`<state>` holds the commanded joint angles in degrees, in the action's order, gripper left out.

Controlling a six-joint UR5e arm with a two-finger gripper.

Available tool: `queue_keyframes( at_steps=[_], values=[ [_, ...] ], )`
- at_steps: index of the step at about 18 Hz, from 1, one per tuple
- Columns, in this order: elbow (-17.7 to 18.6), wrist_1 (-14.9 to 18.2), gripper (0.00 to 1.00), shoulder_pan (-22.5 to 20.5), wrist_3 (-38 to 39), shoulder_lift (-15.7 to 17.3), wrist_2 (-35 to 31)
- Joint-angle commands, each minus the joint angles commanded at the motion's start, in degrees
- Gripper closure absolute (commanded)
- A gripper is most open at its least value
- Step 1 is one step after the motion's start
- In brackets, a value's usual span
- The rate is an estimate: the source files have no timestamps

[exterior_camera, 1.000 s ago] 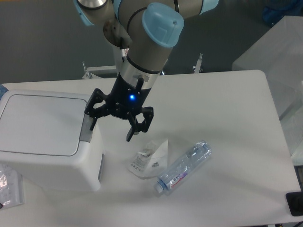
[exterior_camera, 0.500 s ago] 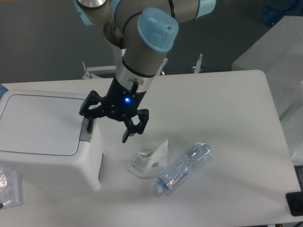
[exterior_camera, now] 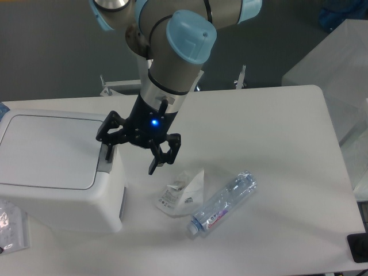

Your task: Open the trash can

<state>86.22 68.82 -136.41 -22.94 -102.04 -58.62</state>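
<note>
The trash can (exterior_camera: 57, 167) at the left of the frame has its lid down, while the end effector (exterior_camera: 132, 150), fingers spread apart and holding nothing, hovers at its grey button (exterior_camera: 105, 160), not yet pressed.

We are seeing the tool (exterior_camera: 131, 155) spread wide, one finger hanging over the trash can (exterior_camera: 57, 172) at its right edge — the bench (exterior_camera: 276, 144) beyond lying open. A crumpled wrapper (exterior_camera: 183, 191) and bottle (exterior_camera: 223, 203) are crowding the near strip.
</note>
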Motion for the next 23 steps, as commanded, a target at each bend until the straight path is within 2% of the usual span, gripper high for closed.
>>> queue_keyframes(
  at_steps=[8, 14, 19, 23],
  values=[
    [-0.2, 0.0, 0.0, -0.1, 0.0, 0.1, 0.1],
    [-2.9, 0.0, 0.0, -1.3, -0.3, 0.5, 0.0],
    [-4.1, -0.2, 0.0, -6.6, -1.1, 0.7, -0.1],
    [-3.6, -0.1, 0.0, -12.2, -5.6, 0.8, -0.1]
  ],
)
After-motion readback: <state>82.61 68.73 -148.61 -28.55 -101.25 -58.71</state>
